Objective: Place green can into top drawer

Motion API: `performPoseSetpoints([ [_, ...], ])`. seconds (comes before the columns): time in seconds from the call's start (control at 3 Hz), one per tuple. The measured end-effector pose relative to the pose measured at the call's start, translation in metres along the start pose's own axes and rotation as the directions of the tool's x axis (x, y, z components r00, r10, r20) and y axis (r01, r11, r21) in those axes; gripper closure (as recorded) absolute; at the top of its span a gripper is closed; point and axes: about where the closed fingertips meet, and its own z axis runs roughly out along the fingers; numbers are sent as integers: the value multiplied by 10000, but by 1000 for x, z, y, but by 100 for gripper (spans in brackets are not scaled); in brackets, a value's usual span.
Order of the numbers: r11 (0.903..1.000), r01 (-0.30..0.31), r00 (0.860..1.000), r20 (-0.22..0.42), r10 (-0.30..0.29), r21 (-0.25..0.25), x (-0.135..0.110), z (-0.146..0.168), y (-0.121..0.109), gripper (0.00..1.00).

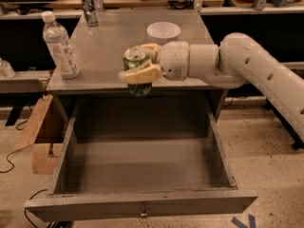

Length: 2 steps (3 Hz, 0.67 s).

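The green can (pixel 137 63) has a silver top and is held upright in my gripper (pixel 142 64), whose cream fingers are shut around its sides. The can hangs in the air at the front edge of the cabinet top (pixel 109 46), above the back of the top drawer (pixel 142 163). The drawer is pulled fully out, wide and shallow, with nothing inside, and has a small knob on its front panel (pixel 142 207). My white arm (pixel 247 70) reaches in from the right.
A clear water bottle (pixel 59 44) stands at the left of the cabinet top. A white bowl (pixel 163 31) sits behind my gripper, and a slim silver can (pixel 88 8) at the back left. A cardboard box (pixel 40 137) lies on the floor to the left.
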Motion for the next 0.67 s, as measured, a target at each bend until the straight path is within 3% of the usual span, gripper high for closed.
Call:
performPoseSetpoints([
  [0.33,9998,16,10000,-83,-18,-185,16,10,61,100],
  [0.67,9987,-425,9990,112,428,-289,58,32,106,100],
])
